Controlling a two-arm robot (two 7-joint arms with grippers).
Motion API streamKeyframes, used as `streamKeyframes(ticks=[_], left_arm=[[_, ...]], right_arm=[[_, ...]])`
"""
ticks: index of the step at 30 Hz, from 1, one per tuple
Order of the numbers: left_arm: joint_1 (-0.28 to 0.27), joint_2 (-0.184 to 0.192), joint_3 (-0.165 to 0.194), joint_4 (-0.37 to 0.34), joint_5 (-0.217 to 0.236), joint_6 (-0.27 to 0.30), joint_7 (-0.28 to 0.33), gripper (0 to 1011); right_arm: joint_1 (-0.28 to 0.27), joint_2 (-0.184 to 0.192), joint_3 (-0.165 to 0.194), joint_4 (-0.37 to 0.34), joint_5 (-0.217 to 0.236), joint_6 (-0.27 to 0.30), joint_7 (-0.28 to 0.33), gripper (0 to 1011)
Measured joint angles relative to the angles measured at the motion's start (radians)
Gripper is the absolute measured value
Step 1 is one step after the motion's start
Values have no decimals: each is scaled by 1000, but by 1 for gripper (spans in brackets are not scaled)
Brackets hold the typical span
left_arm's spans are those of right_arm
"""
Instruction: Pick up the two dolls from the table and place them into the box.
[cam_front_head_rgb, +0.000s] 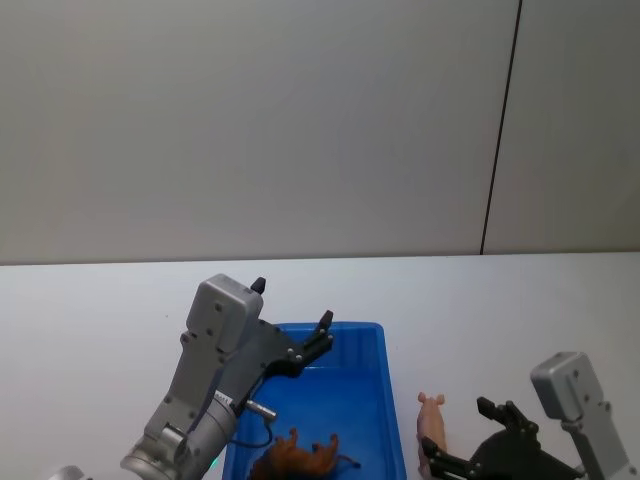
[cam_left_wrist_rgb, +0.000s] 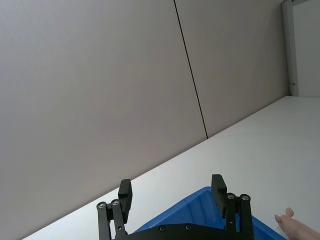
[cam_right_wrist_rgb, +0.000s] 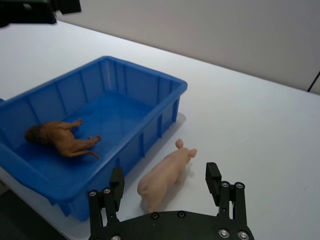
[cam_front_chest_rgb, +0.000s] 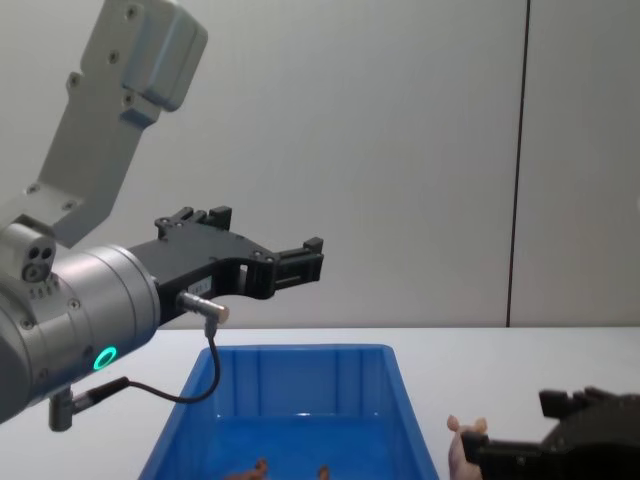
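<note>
The orange-brown lion doll (cam_right_wrist_rgb: 62, 137) lies on its side inside the blue box (cam_right_wrist_rgb: 145, 70), also seen at the box's near end (cam_front_head_rgb: 300, 458). The pale pink pig doll (cam_right_wrist_rgb: 162, 175) stands on the white table (cam_right_wrist_rgb: 260, 130), just right of the box (cam_front_head_rgb: 383, 400). My right gripper (cam_right_wrist_rgb: 165, 179) is open and low over the pig (cam_front_head_rgb: 432, 425). Its fingers (cam_right_wrist_rgb: 212, 176) flank the pig's rear without closing on it. My left gripper (cam_front_head_rgb: 292, 303) hangs open and empty above the box's far left part (cam_front_chest_rgb: 260, 238).
A grey wall stands behind the table's far edge (cam_front_head_rgb: 320, 258). Bare white tabletop lies left of the box (cam_front_head_rgb: 90, 330) and far right (cam_front_head_rgb: 520, 320). A cable (cam_front_chest_rgb: 200, 385) dangles from the left arm over the box.
</note>
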Motion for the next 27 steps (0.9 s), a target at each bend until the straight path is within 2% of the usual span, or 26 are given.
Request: streamKeyframes(ticks=[8, 22, 27], left_arm=[[0, 0, 0, 0, 0, 0, 0, 1001], [0, 0, 0, 0, 0, 0, 0, 1001], [0, 0, 0, 0, 0, 0, 0, 1001]], right_arm=[[8, -10, -5, 44, -5, 6, -4, 1001], [53, -55, -26, 137, -22, 17, 6, 1001], [68, -70, -32, 164, -23, 21, 7, 901]])
